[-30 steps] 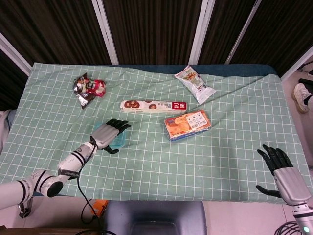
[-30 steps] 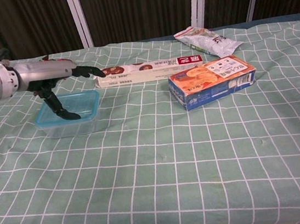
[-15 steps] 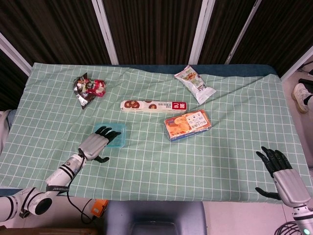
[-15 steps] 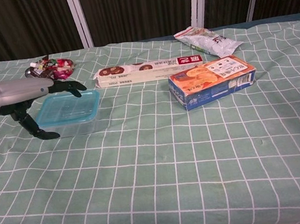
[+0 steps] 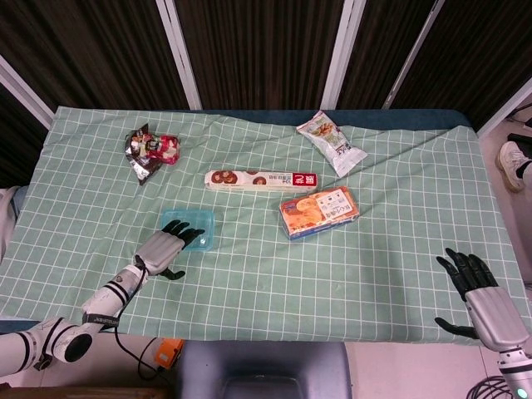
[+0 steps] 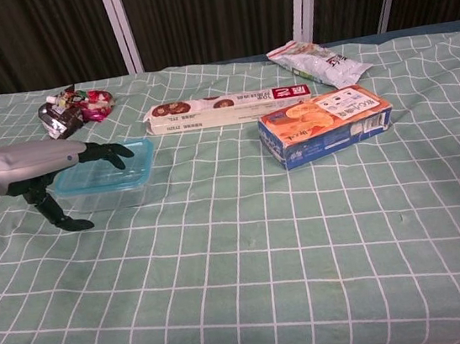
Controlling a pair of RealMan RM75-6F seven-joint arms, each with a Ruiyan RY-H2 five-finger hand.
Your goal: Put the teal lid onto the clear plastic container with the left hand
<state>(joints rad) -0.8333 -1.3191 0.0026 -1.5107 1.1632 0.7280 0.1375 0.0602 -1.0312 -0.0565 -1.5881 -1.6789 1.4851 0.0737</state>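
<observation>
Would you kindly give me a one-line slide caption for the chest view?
Left hand open beside the lidded clear plastic container, fingertips over its teal lid; snack boxes behind.

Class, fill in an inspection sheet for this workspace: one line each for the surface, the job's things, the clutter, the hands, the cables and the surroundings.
Surface: table under a green checked cloth, somewhat wrinkled.
Job's things: teal lid sits on the clear plastic container.
Clutter: long biscuit box, orange cracker box, white snack bag, dark snack packet.
Hands: left hand open, fingers over the lid's near-left edge; right hand open, over the table's near right corner.
Cables: black cable hanging under the left arm.
Surroundings: dark panelled wall; shoe at far right.
</observation>
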